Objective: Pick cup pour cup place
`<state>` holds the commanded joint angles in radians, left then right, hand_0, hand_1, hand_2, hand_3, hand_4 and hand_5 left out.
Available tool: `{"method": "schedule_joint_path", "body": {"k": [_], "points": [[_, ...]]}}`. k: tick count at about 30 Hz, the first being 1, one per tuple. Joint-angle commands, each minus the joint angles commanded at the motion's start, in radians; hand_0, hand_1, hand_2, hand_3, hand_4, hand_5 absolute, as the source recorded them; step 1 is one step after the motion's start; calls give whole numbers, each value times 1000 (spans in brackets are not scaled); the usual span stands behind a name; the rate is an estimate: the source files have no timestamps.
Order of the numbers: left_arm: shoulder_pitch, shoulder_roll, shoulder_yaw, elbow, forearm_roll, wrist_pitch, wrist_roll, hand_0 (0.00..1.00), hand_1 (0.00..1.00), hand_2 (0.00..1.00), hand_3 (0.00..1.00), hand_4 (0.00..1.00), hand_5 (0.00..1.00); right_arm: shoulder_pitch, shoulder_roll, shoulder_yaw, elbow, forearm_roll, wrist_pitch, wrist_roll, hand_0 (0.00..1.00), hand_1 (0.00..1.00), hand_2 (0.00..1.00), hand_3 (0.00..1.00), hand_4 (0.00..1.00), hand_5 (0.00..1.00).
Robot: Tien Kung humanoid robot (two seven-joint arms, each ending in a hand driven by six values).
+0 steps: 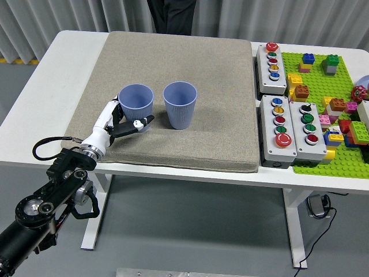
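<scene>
The left hand (123,120), white-fingered on a black arm, wraps the lower wall of the left ribbed lavender plastic cup (136,107), thumb across the near side and fingers behind its left side; it looks closed on the cup, which seems still to rest on the grey felt mat (219,75), just beside the second ribbed lavender cup (180,104). Such a cup is probably light and thin-walled, likely to buckle under a hard squeeze and tip easily, so a gentle hold around mid-wall suits it. Two cups stand on the mat; three grey button boxes (278,128) sit to its right. No right hand shows.
</scene>
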<state>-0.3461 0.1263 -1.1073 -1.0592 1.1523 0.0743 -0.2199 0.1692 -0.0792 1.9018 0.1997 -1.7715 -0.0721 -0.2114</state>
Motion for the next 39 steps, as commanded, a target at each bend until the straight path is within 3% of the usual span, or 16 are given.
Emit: {"method": "schedule_joint_path", "body": {"k": [4,5,10,11,16,17,22,23,24,28,29,31,39], "points": [[0,1,0,-1,0,13,-2,877,857,953,998,892,134,0,0,0,0,0,0,1,698,695,643,602,20,323],[0,1,0,-1,0,14,-2,816,790,816,870,891,136,0,0,0,0,0,0,1,698,695,642,602,20,322],[1,0,0,-4,8,36,-6,816,790,816,870,891,136,0,-1,0,-1,1,0,1,698,695,642,602,20,322],[1,0,0,-4,11,39,-7,766,684,663,694,888,136,0,-1,0,-1,1,0,1,698,695,642,602,20,322],[0,0,0,-7,13,41,-7,766,684,663,694,888,136,3,-1,0,0,1,0,0,698,695,642,602,20,322],[0,0,0,-7,13,41,-7,727,611,597,633,886,141,3,-1,0,0,1,0,0,699,695,642,602,20,323],[0,-1,3,-7,17,42,-7,727,611,597,633,886,141,5,-1,-1,0,3,0,0,699,695,642,602,20,323],[0,-1,3,-7,18,43,-7,691,581,563,568,866,117,5,-1,-1,0,3,0,0,698,695,641,602,20,322],[0,-2,4,-7,20,46,-7,691,581,563,568,866,117,5,-1,-1,0,3,0,0,698,695,641,602,20,322],[2,-4,6,-11,20,76,-16,691,581,563,568,866,117,5,-1,-1,0,2,0,0,698,695,641,602,20,322],[3,-4,4,-13,20,80,-17,630,528,523,530,852,118,5,-1,0,0,2,0,0,698,695,641,602,20,322],[5,-3,1,-18,25,85,-18,630,528,523,530,852,118,5,-1,-1,0,3,0,-1,698,695,641,602,20,322],[2,14,-30,-63,131,93,20,607,529,522,524,846,121,6,-1,1,0,1,0,0,698,695,641,602,20,323]]}}
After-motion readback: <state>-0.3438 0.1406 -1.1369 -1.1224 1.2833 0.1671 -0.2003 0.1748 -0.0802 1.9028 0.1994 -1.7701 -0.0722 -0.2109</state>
